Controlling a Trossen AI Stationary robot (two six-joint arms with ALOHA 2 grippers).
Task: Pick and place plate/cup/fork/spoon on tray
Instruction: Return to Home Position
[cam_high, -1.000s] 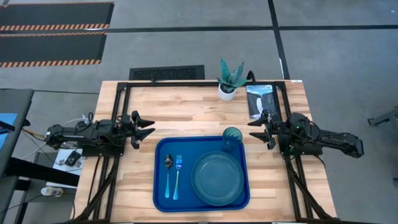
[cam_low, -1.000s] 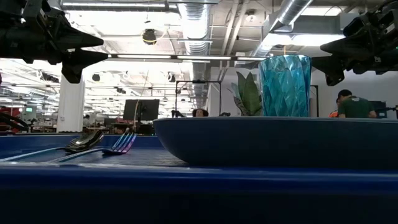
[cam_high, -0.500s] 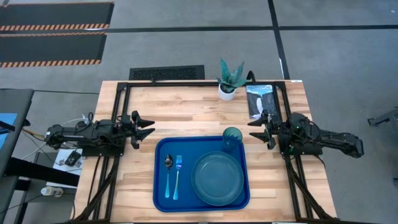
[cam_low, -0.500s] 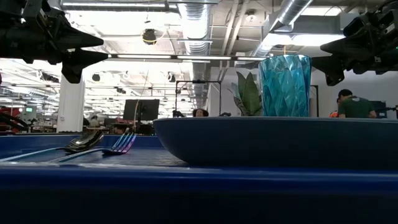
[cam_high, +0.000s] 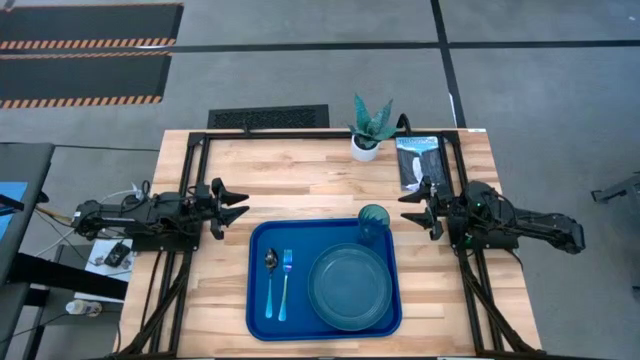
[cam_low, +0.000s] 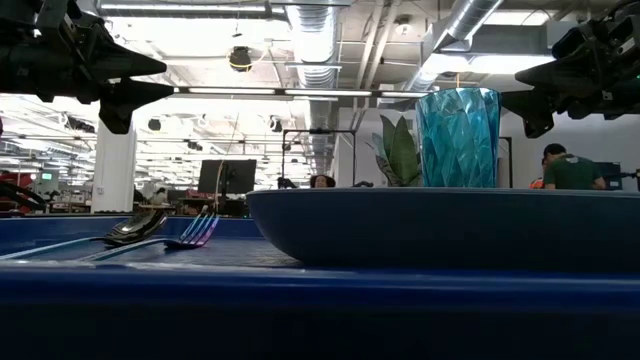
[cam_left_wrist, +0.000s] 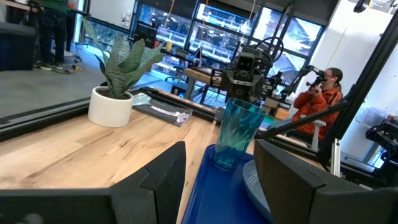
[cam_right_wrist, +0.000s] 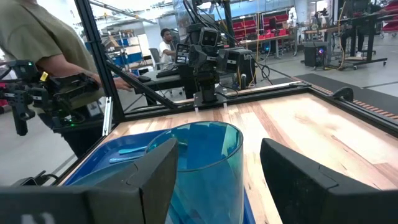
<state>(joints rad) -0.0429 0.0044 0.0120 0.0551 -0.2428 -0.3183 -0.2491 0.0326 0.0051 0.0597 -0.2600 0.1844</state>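
Note:
The bright blue tray (cam_high: 258, 312) lies at the table's near middle. On it rest the teal plate (cam_high: 349, 287) at the right, the teal ribbed cup (cam_high: 373, 224) upright in the far right corner, and the spoon (cam_high: 270, 282) and the fork (cam_high: 285, 284) side by side at the left. My left gripper (cam_high: 242, 207) hovers open beyond the tray's far left corner. My right gripper (cam_high: 408, 208) hovers open just right of the cup. The cup also shows in the left wrist view (cam_left_wrist: 237, 135) and the right wrist view (cam_right_wrist: 202, 163).
A white pot with a spiky green plant (cam_high: 370, 128) stands at the table's far edge, and a dark booklet (cam_high: 418, 160) lies at the far right. A person (cam_right_wrist: 46, 74) stands beyond the table's left side. Bare wood lies left and right of the tray.

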